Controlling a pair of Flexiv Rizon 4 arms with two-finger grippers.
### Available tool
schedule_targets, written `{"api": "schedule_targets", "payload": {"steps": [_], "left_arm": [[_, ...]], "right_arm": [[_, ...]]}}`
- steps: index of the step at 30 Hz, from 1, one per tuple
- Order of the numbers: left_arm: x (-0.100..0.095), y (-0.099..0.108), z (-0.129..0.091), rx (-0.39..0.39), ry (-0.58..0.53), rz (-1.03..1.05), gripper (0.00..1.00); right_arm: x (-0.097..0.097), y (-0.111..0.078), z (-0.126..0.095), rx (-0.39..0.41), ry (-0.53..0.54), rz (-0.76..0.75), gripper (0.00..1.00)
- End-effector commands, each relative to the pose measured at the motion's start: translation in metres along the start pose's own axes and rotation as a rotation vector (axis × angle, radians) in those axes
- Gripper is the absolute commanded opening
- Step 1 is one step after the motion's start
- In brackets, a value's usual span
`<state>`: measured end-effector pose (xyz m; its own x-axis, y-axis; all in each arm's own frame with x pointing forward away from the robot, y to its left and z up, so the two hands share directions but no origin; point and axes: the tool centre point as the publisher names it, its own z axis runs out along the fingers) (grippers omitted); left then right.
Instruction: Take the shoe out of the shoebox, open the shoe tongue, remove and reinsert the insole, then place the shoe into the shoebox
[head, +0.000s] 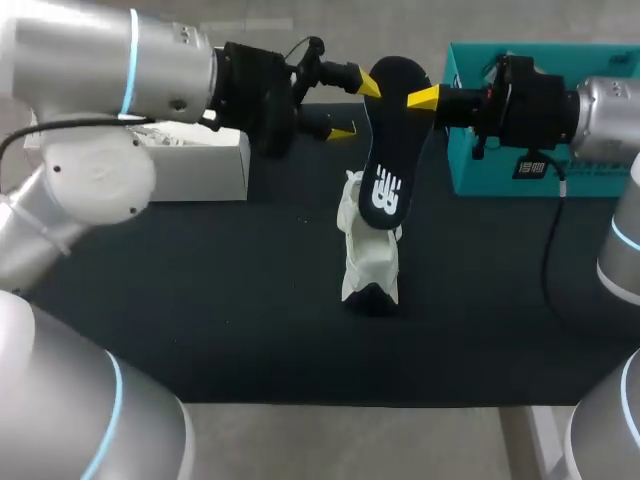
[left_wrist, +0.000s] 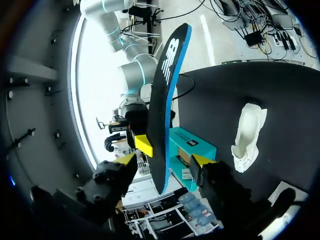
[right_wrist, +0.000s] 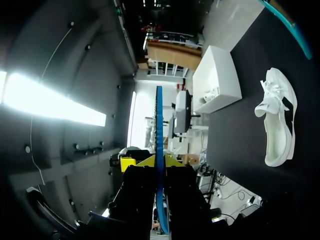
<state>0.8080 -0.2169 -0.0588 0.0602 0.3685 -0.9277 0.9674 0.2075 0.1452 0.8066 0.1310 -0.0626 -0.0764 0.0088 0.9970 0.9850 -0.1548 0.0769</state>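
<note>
A black insole with a white logo is held flat above the table, its near end over the white shoe. My right gripper is shut on the insole's far part; in the right wrist view the insole shows edge-on between the fingers of that gripper. My left gripper stands open around the same end from the other side. In the left wrist view the insole shows between the fingers of the left gripper, with a gap on each side. The shoe lies on the dark mat.
The teal shoebox stands at the back right behind my right gripper. A white box sits at the back left under my left arm. The dark mat covers the table.
</note>
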Motion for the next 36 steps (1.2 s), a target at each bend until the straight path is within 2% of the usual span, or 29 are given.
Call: {"api": "schedule_targets", "payload": {"steps": [1,3,5,8,12,22,31,34,36], "left_arm": [[0.005,-0.004,0.007,-0.024,-0.45,-0.004,0.68],[0.004,-0.005,0.008,-0.006,-0.46,-0.01,0.67],[0.002,-0.005,0.01,0.006,-0.47,0.009,0.6],[-0.001,-0.003,0.015,0.009,-0.5,0.02,0.45],[-0.006,-0.002,0.018,0.043,-0.508,0.031,0.39],[-0.007,0.0,0.028,0.058,-0.488,0.05,0.38],[-0.01,-0.007,0.036,0.11,-0.481,0.06,0.27],[-0.01,-0.008,0.037,0.112,-0.481,0.062,0.09],[-0.01,-0.009,0.037,0.114,-0.481,0.065,0.02]], "right_arm": [[0.0,-0.001,-0.002,0.001,0.001,0.004,0.0],[0.0,-0.001,-0.002,0.004,0.004,0.008,0.0],[0.0,-0.001,-0.002,0.009,0.004,0.009,0.0],[0.001,0.0,0.0,0.021,0.003,0.011,0.0],[-0.002,-0.001,0.002,0.031,0.0,0.022,0.0],[-0.006,-0.003,0.006,0.04,-0.006,0.035,0.0],[-0.006,-0.002,0.008,0.049,-0.017,0.035,0.0],[-0.006,-0.003,0.008,0.05,-0.017,0.035,0.0],[-0.006,-0.004,0.007,0.046,-0.016,0.035,0.0]]}}
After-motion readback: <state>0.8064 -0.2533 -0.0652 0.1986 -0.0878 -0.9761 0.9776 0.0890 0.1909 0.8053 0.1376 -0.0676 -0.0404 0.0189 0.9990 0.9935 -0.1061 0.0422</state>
